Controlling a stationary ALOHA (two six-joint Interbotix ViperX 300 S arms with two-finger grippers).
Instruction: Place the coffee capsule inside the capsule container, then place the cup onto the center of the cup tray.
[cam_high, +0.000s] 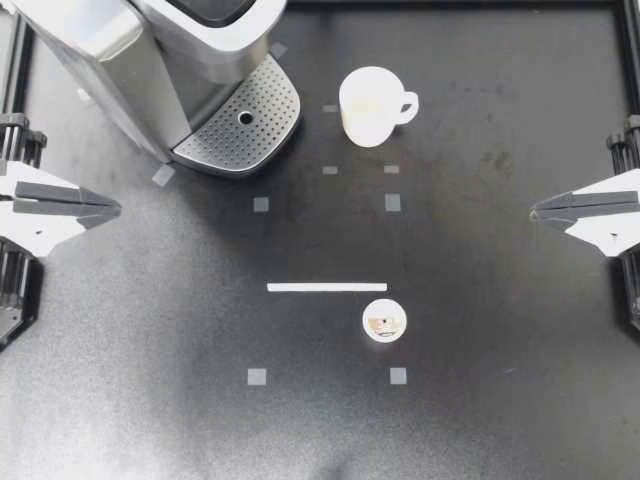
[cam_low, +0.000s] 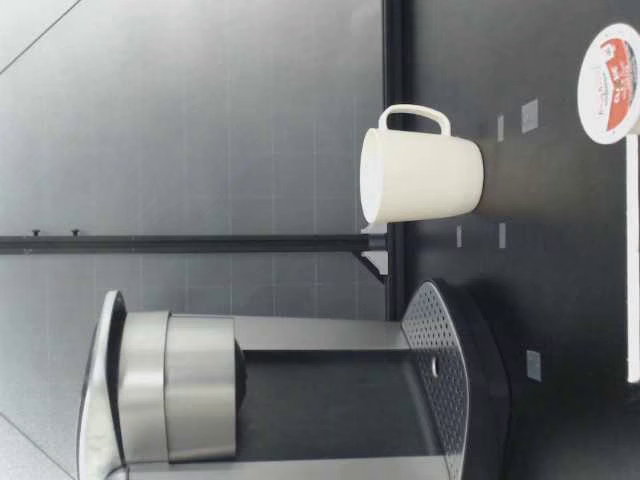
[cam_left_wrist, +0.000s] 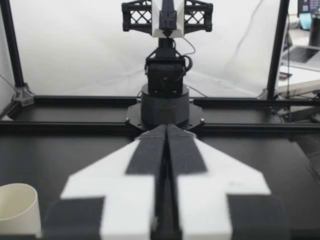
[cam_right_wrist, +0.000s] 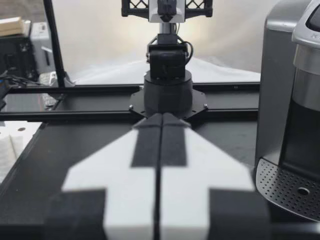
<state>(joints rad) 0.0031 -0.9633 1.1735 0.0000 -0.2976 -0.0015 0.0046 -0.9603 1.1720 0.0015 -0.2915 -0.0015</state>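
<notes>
The dark surface (cam_high: 500, 300) holds a machine (cam_high: 150, 70). The cup (cam_high: 370, 105) stands beside it, the capsule (cam_high: 384, 322) farther off. Left hand (cam_high: 112, 208) and right hand (cam_high: 534, 212) are closed, empty.

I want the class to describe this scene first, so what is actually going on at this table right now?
Nothing is being handled yet. My left gripper and my right gripper sit shut and empty at opposite sides of the table. The coffee capsule lies lid up on the table, just beside a white strip. The white cup stands upright next to the coffee machine, beside its perforated cup tray rather than on it. Neither step of the task has been done.
</notes>
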